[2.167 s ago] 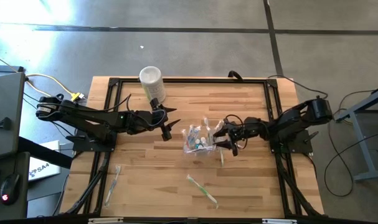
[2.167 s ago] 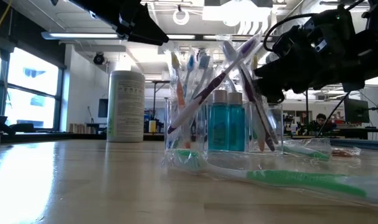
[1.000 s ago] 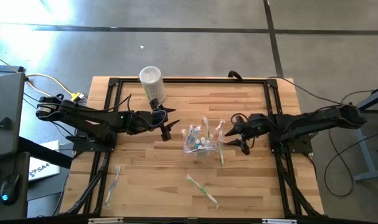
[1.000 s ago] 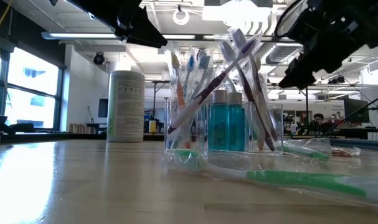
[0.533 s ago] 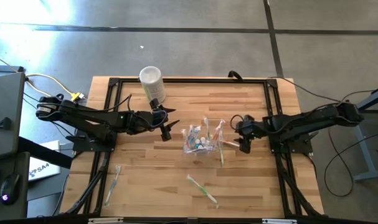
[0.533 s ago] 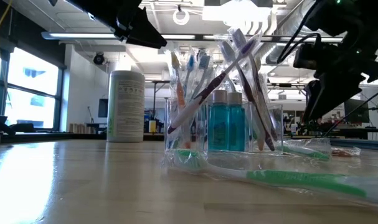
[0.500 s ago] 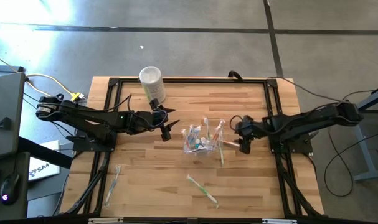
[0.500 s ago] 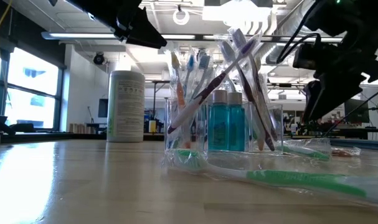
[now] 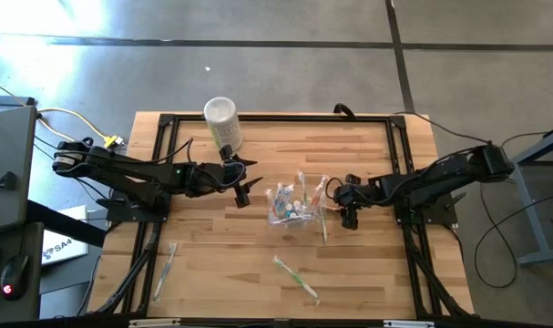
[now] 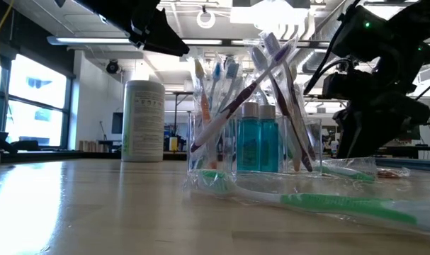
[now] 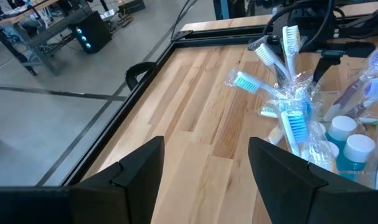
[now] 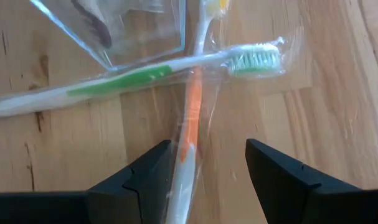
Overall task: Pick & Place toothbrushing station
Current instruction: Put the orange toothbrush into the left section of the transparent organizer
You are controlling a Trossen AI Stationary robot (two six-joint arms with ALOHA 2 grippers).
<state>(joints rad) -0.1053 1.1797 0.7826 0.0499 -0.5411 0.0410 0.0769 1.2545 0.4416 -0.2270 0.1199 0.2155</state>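
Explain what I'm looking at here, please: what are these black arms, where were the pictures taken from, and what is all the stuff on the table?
These are two robot arms at a wooden table. One camera looks straight down, one sits at table height, and one rides on each wrist.

In the middle stands a clear cup holding toothbrushes and teal bottles. More wrapped toothbrushes lie loose on the wood. The white cylinder at the back is something separate.

The right gripper, open and empty, points down over an orange toothbrush crossed by a green toothbrush beside the cup. The left gripper, also open and empty, waits on the cup's other side.
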